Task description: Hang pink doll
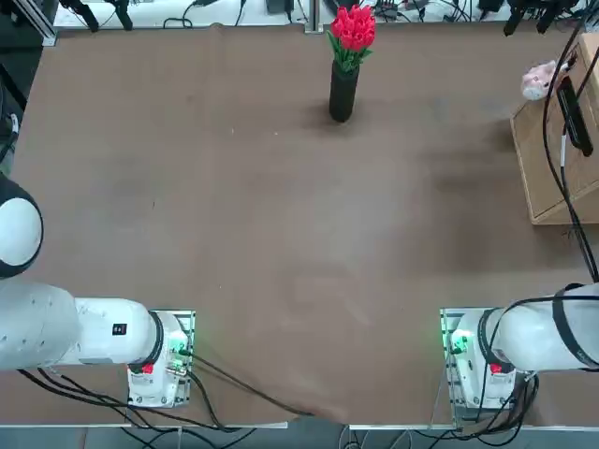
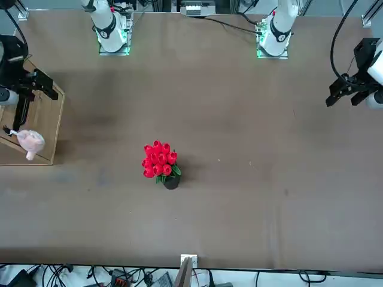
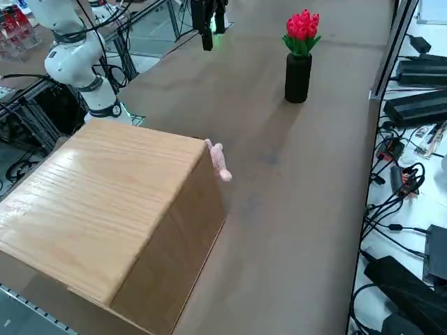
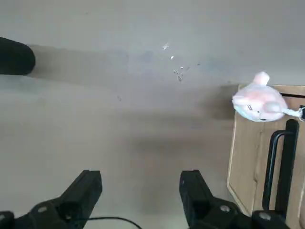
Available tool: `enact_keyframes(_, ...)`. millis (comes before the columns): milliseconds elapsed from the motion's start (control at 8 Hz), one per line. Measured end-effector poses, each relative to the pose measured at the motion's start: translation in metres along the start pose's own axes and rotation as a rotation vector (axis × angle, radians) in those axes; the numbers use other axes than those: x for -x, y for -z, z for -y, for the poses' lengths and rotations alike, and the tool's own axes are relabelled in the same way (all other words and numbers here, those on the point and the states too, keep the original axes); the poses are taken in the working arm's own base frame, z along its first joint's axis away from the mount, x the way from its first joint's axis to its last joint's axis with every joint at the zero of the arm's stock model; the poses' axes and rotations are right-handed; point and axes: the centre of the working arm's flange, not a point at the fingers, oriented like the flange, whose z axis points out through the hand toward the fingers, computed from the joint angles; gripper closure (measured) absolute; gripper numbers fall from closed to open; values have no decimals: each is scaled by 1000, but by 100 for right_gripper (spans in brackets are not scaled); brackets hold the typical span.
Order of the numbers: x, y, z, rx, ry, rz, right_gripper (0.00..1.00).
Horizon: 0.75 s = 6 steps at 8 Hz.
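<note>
From overhead we saw a brown table (image 1: 281, 234) with a black vase (image 1: 343, 92) of red tulips (image 1: 352, 28) near its far edge. A wooden box (image 1: 552, 159) stood at the right side, and the pink doll (image 1: 538, 79) hung at the box's far corner. Cables lay beyond the far edge.

From the front, the right gripper (image 2: 24, 89) hovered high above the open table, beside the box.

From the right side, the doll (image 3: 220, 162) dangled off the box's upper corner, clear of the tabletop. Black units and cables lined the floor beside the table.

At the wrist, the gripper (image 4: 140, 191) stood wide apart and empty, the doll (image 4: 259, 102) well ahead of it. We found no readable writing anywhere.
</note>
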Motion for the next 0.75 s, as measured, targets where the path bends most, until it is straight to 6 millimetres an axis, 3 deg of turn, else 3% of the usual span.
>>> enact_keyframes(750, -3, -5, -1, 11, 1, 8, 0)
